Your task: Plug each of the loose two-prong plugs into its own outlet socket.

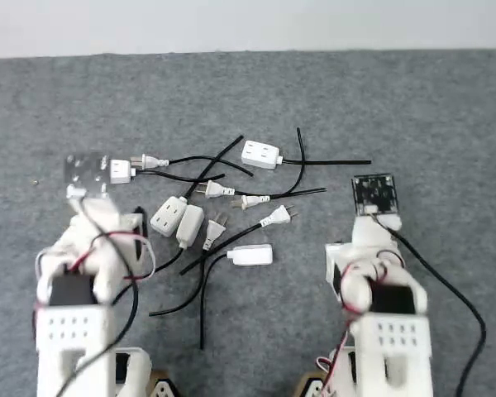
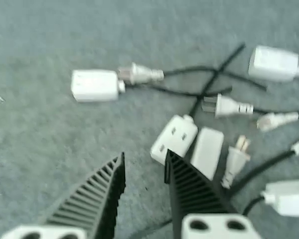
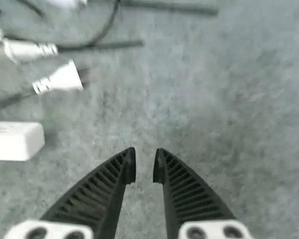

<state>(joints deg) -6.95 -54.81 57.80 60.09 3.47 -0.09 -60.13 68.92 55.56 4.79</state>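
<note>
In the high view, your loose plugs (image 1: pixel 219 190) and white sockets (image 1: pixel 260 154) lie tangled mid-frame on the grey felt counter (image 1: pixel 413 107), with both arms cut off at the bottom edge. In the left wrist view, the left end effector (image 2: pixel 144 167) is apart and empty near a blurred double socket (image 2: pixel 174 138), and you can't tell whether the upper-left plug (image 2: pixel 139 73) is seated. In the right wrist view, the right end effector (image 3: pixel 144 167) is slightly apart over the counter, with a cut-off socket (image 3: pixel 15 142) at the left edge.
</note>
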